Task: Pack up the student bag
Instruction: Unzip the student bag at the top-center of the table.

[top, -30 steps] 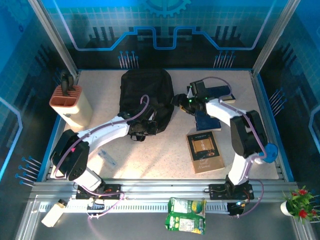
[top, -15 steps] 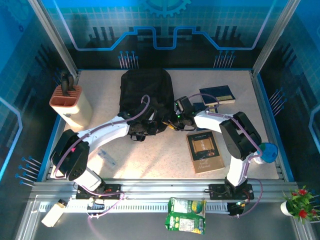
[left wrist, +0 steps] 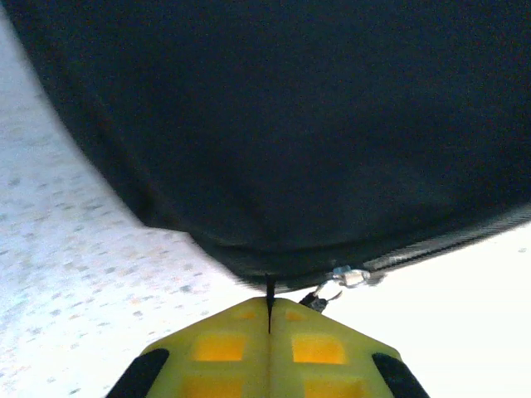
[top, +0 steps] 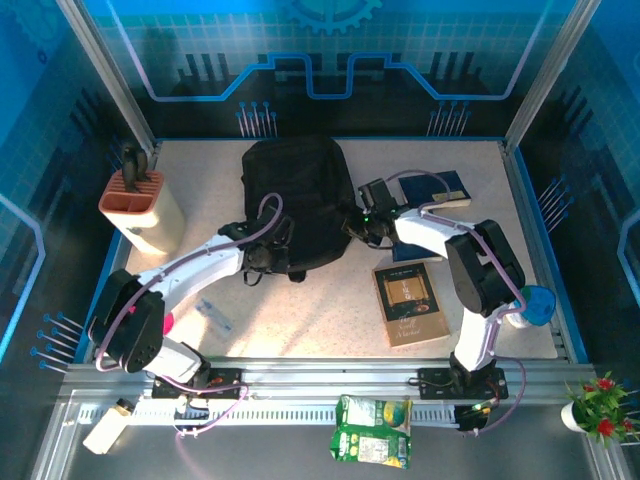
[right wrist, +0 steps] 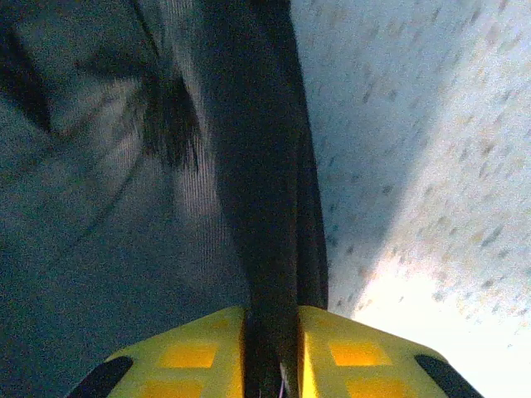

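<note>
Student bag (top: 295, 190) flat on counter (top: 300, 315), blue book (top: 435, 187) just right of it. Left fingers (left wrist: 224, 348) pressed fully together on thin black tab at bag's near seam, beside zip slider (left wrist: 348, 275). Right fingers (right wrist: 353, 352) part open around fabric fold at bag's right edge. Likely unzipping: right to anchor, left pulls along seam, not upward; tab may slip.

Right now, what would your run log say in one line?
student bag: lying flat | left hand: shut on its zip edge | right hand: part open around its side fold
</note>
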